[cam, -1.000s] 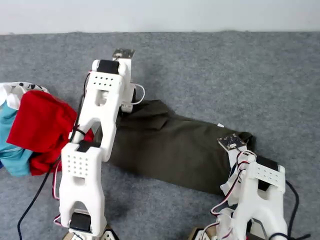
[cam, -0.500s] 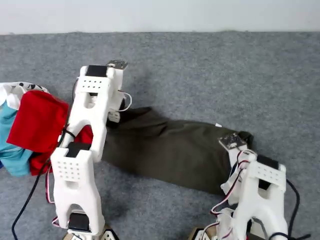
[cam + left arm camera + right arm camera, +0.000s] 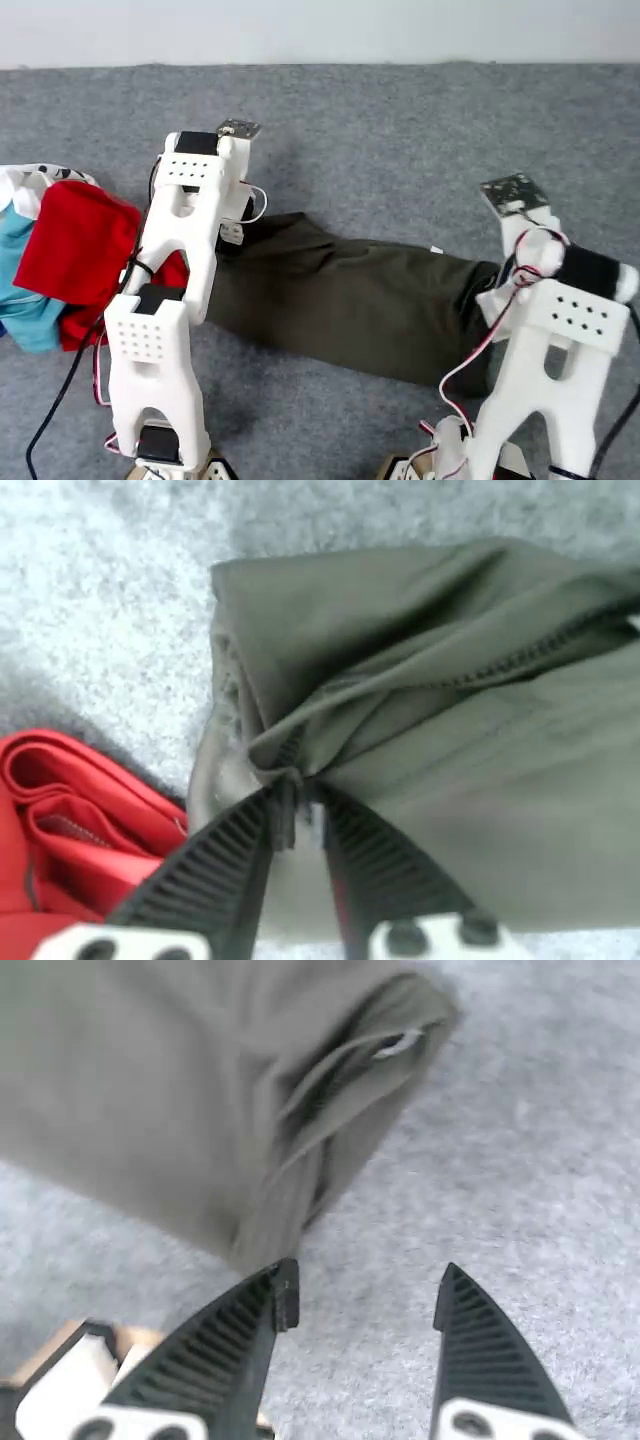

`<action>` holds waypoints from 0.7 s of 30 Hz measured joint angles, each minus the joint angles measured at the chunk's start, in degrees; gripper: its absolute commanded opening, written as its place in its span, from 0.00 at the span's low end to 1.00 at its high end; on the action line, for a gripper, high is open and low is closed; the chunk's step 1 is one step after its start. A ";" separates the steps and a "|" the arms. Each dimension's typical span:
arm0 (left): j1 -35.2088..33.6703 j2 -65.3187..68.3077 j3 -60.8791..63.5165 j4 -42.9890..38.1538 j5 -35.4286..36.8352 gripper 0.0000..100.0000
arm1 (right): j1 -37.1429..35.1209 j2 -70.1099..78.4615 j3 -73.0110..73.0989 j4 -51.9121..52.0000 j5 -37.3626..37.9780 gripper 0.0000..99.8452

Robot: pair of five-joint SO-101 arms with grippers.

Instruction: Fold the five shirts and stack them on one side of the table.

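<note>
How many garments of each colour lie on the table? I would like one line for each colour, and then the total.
olive shirt: 1
red shirt: 1
teal shirt: 1
white shirt: 1
Total: 4 that can be told apart. The pile at the table's edge may hide more.

Left gripper [image 3: 298, 815] clamped on a bunched fold of the olive shirt [image 3: 440, 700]; red shirt [image 3: 80, 820] lies beside it on grey carpet [image 3: 100, 600].
</note>
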 measured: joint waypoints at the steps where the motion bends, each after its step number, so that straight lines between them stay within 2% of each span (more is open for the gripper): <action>1: 0.00 0.00 0.00 0.35 0.00 0.10 | -1.58 0.00 -0.18 0.97 0.00 0.23; 4: 0.00 0.00 0.00 0.44 0.00 0.10 | -6.51 0.09 -0.26 0.62 -1.67 0.23; 8: 0.00 0.00 -1.05 0.53 0.00 0.10 | -13.63 0.97 -0.26 -6.59 -6.59 0.23; 13: -0.44 -0.53 -2.81 0.79 0.00 0.10 | -18.90 11.08 -2.73 -14.07 -13.19 0.23; 17: -0.44 -5.10 -2.46 0.97 0.00 0.10 | -20.66 23.56 -13.19 -12.75 -16.00 0.23; 21: -0.44 -10.64 3.52 0.97 -0.97 0.10 | -25.23 37.36 -28.31 -10.55 -16.62 0.23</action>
